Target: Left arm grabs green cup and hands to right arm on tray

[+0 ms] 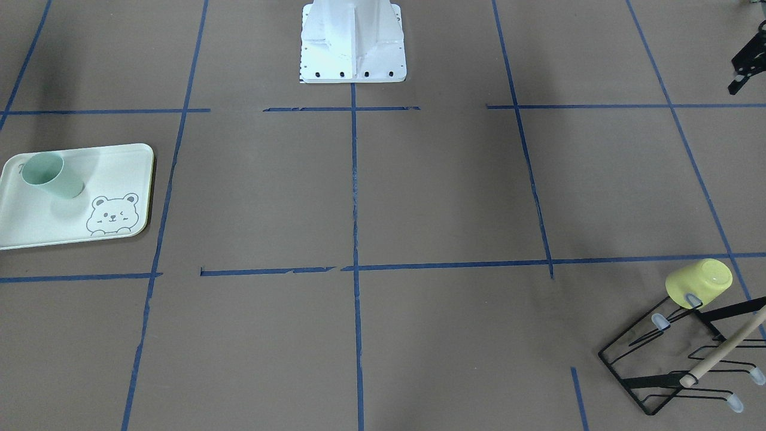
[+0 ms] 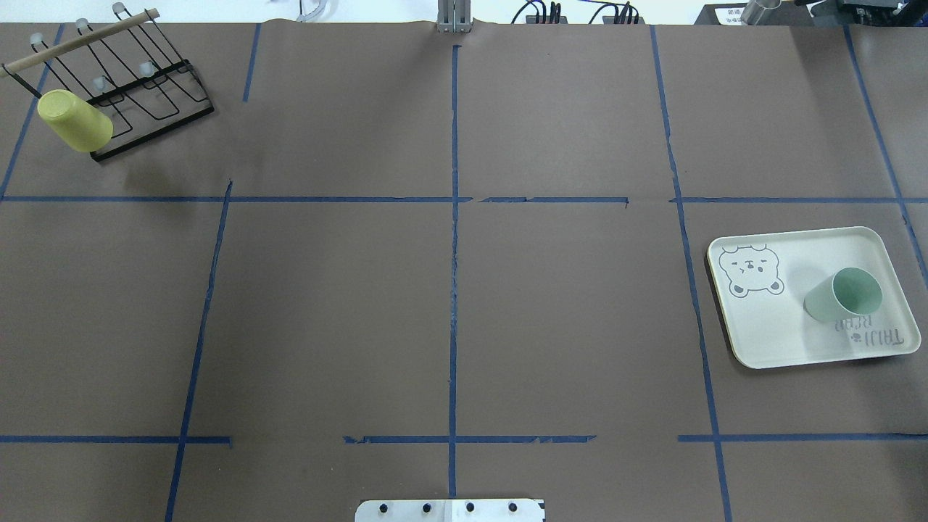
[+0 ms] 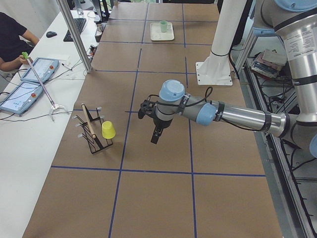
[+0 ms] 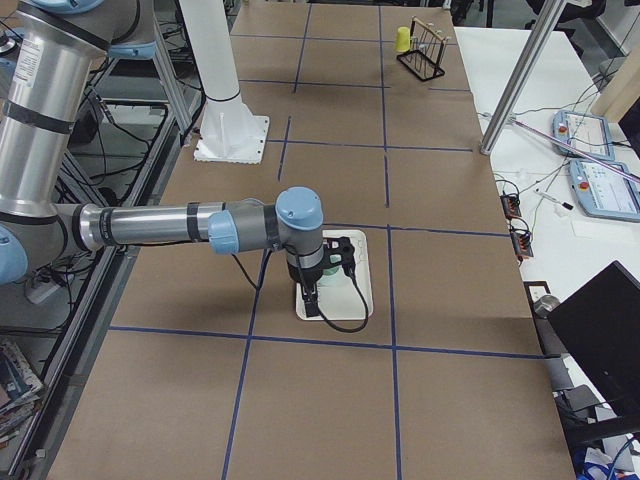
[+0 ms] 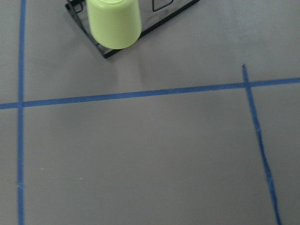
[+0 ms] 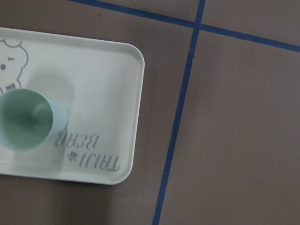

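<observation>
The green cup (image 1: 52, 173) stands upright on the tray (image 1: 119, 179) at the robot's right end of the table. Both also show in the overhead view, cup (image 2: 844, 293) on tray (image 2: 768, 333), and in the right wrist view, cup (image 6: 28, 119) on tray (image 6: 103, 93). My right gripper (image 4: 310, 303) hangs above the tray, apart from the cup; it is open. My left gripper (image 3: 155, 138) hangs above the table beside the rack, holding nothing that I can see; its jaws are open. A black part of it shows at the front view's edge (image 1: 742, 66).
A pale yellow cup (image 2: 75, 121) hangs upside down on a black wire rack (image 2: 145, 80) at the far left corner. Blue tape lines cross the brown table. The white robot base (image 1: 353, 42) stands mid-table at the robot's side. An operator (image 3: 10, 39) sits at a side desk.
</observation>
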`<state>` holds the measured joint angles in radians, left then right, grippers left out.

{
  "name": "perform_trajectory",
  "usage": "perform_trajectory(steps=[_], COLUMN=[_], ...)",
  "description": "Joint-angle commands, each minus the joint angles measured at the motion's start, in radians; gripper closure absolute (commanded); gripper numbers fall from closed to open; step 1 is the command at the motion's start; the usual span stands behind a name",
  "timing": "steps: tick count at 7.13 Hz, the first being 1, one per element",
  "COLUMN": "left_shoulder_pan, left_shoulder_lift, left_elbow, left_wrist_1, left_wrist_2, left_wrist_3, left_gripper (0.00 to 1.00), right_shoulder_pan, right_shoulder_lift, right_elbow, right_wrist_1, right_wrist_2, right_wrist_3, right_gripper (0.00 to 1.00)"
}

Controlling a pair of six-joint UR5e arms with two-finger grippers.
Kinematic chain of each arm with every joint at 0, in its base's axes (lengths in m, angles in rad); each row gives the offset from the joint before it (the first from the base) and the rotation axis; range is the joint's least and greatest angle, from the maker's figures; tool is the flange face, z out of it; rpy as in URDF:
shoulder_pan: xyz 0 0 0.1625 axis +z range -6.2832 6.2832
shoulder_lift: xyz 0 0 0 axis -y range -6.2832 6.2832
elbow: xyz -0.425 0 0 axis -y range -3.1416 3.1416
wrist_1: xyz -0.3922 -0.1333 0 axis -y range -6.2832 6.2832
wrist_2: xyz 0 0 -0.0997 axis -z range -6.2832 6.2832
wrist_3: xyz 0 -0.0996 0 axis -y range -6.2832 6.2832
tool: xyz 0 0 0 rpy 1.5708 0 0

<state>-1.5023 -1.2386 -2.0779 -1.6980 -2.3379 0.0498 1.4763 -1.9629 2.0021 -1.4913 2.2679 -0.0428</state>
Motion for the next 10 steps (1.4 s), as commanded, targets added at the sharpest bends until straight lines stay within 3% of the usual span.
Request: perform_trajectory(steps=[1,3,5,10], left_shoulder_pan=[-0.121,-0.125,-0.125,-0.124], left_shoulder_lift=[-0.062,-0.085,-0.087,-0.114], left_elbow=[0.007,0.150,0.151,0.162], left_wrist_1=[0.321,0.354,0.360,0.345], left_wrist_2=[-0.024,-0.032,-0.031,-0.020], left_wrist_3=[0.222,0.225,0.207,0.196], left_gripper=[0.00,0.00,0.00,0.00], right_shoulder_pan=[0.056,0.059,0.061,0.061], right_shoulder_lift=[-0.048,-0.041,-0.040,-0.021], right_elbow=[-0.034,-0.029,-0.013,0.001], right_wrist_1=[-0.009,-0.009,-0.009,-0.026], right_wrist_2=[0.025,0.063,0.108,0.064], right_wrist_3=[-0.138,-0.134,-0.128,-0.098], right_gripper=[0.00,0.00,0.00,0.00])
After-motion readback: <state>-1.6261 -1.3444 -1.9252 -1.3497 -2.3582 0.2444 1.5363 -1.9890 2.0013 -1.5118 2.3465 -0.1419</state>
